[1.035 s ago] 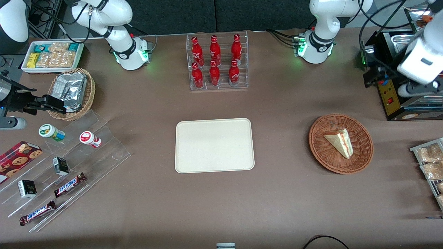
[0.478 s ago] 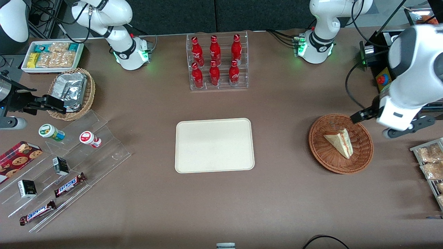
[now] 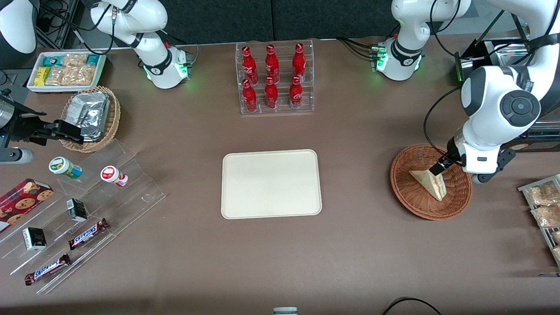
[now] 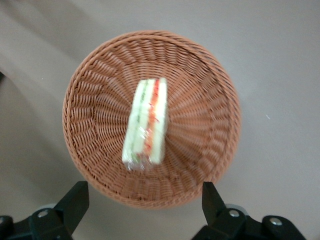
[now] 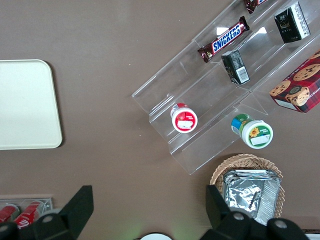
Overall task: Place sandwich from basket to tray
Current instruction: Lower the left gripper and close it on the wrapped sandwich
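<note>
1. Reddish-brown wicker makes up the round basket [image 3: 431,181], which sits on the brown table [image 3: 358,245] toward the working arm's end.
2. Inside the basket lies the sandwich [image 3: 429,182], a pale bread wedge with a red and green filling stripe showing along its cut edge.
3. In the left wrist view the sandwich [image 4: 145,123] rests near the middle of the basket [image 4: 200,90], filling edge upward.
4. The gripper [image 3: 439,166] hangs over the basket, above the end of the sandwich farther from the front camera.
5. Seen from the wrist, the gripper [image 4: 145,202] has its two black fingers [image 4: 75,200] spread wide apart with nothing between them, and they stand clear of the sandwich.
6. A cream-beige tray [image 3: 271,183] lies flat at the middle of the table, well apart from the basket, and nothing rests on it.
7. Six red bottles [image 3: 272,76] stand in a clear rack, farther from the front camera than the tray.
</note>
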Controlling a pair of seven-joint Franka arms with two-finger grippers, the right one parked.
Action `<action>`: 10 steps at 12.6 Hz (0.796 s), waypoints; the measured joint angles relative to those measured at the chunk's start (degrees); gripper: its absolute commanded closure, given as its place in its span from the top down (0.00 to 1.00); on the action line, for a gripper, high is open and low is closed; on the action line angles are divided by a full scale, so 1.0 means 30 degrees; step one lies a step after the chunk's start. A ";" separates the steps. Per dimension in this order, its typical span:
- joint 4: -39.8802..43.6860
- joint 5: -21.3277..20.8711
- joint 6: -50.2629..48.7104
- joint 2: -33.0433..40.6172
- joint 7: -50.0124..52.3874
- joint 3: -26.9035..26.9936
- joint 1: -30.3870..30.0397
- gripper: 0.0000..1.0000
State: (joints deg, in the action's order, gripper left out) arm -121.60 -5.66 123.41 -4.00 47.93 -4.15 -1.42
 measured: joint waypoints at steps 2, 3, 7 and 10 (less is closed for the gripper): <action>-0.1785 0.0017 0.2649 -0.0020 0.0195 0.0073 -0.0712 1.00; -0.2543 0.0041 0.3801 -0.0038 0.0331 0.0084 -0.0960 1.00; -0.3249 0.0852 0.5344 -0.0260 0.0421 0.0053 -0.1439 1.00; -0.4040 0.1193 0.7213 -0.0792 0.0463 -0.0130 -0.1383 1.00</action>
State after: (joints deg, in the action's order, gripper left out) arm -133.72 -2.08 145.05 -6.38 49.32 -4.53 -5.57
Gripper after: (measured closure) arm 0.000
